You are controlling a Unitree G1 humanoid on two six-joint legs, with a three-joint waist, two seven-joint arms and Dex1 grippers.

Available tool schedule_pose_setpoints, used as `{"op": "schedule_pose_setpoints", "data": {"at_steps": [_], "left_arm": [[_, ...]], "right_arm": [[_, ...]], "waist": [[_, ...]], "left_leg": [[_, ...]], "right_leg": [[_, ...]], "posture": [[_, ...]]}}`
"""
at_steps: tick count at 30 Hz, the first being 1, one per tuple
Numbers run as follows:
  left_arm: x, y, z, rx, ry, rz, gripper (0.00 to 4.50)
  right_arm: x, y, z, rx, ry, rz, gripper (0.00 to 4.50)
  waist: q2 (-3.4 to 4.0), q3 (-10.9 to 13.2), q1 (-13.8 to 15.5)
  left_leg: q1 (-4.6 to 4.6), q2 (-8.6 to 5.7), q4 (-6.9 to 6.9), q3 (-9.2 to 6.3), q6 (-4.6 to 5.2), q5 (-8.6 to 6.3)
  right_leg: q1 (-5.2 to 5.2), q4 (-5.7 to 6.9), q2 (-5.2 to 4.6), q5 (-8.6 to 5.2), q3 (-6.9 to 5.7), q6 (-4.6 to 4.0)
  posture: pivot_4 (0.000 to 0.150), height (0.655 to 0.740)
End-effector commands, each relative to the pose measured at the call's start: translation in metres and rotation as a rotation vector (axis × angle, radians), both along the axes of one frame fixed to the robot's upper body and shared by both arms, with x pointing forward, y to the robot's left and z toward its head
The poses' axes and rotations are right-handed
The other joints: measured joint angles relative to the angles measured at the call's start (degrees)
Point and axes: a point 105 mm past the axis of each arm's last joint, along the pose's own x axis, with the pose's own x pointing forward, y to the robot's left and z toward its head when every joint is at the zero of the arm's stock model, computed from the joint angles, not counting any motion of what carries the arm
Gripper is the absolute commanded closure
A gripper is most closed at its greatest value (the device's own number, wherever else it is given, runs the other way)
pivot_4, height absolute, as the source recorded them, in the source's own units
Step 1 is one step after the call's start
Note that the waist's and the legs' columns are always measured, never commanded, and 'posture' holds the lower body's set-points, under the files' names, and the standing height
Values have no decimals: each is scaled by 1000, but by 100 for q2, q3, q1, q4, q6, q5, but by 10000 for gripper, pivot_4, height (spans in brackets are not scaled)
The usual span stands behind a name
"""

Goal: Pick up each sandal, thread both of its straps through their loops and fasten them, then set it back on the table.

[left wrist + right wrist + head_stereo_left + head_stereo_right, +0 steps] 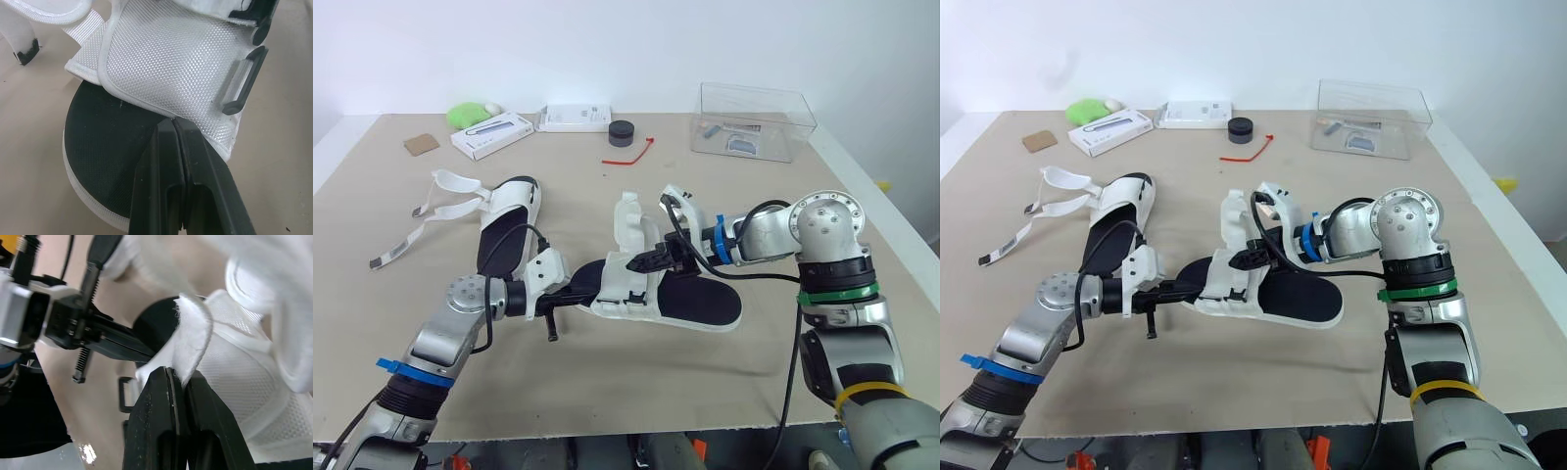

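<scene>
The sandal (690, 299) lies on the table (607, 392) between the two grippers. It is judged light, with a stiff black sole and a limp mesh upper, so it is best taken by a strap end or hem. The fuzzy strap (193, 340) is pinched in the closed right gripper (177, 374), whose forearm is reached in level above the sole. The left gripper (173, 122) is pressed shut, its tips at the upper's hem near the plastic loop (244, 81); whether cloth is nipped cannot be told. A second sandal (504, 230) lies beyond the left gripper.

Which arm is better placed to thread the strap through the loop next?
Right. The right gripper pinches the strap end; the left gripper is shut on the sandal at its mesh edge beside the loop, steadying it.
</scene>
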Motion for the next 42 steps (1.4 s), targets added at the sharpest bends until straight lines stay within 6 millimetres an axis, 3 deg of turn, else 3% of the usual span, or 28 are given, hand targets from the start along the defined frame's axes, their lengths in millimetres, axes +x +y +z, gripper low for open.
{"op": "schedule_pose_setpoints", "data": {"at_steps": [1, 10, 22, 34, 42], "left_arm": [[1, -1, -7, 24, 15, 2, 45000], [3, 0, -8, 33, 11, 10, 45000], [1, 0, -11, 47, 17, -1, 45000], [0, 0, -13, 52, 17, 1, 45000], [0, 0, -14, 52, 20, 7, 45000]], "right_arm": [[-9, 3, 9, 26, -31, 40, 44562], [-13, 4, 0, 7, -44, 23, 44562], [-14, 14, 26, 82, -95, 38, 44562], [-26, 4, 9, 6, -50, 29, 44562], [-24, 7, 6, 27, -8, -53, 44562]], "waist": [[0, 0, 0], [-1, -2, -10], [0, -4, -10], [-2, -7, -6], [-2, -9, -9]], "left_leg": [[0, 0, 0, 0, 0, 0], [-1, 2, 0, 0, 0, 0], [0, 4, 0, -1, 6, 3], [-2, 4, 0, -1, 6, 4], [-1, 4, 0, 0, 6, 4]], "right_leg": [[0, 0, 0, 0, 0, 1], [0, -1, 4, 0, 3, 1], [1, 0, 11, 1, 8, 3], [2, -3, 11, 1, 11, 4], [2, -4, 15, 0, 16, 6]], "posture": [[1500, 7400], [1500, 7400], [1500, 7400], [1500, 7400], [1500, 7400]]}}
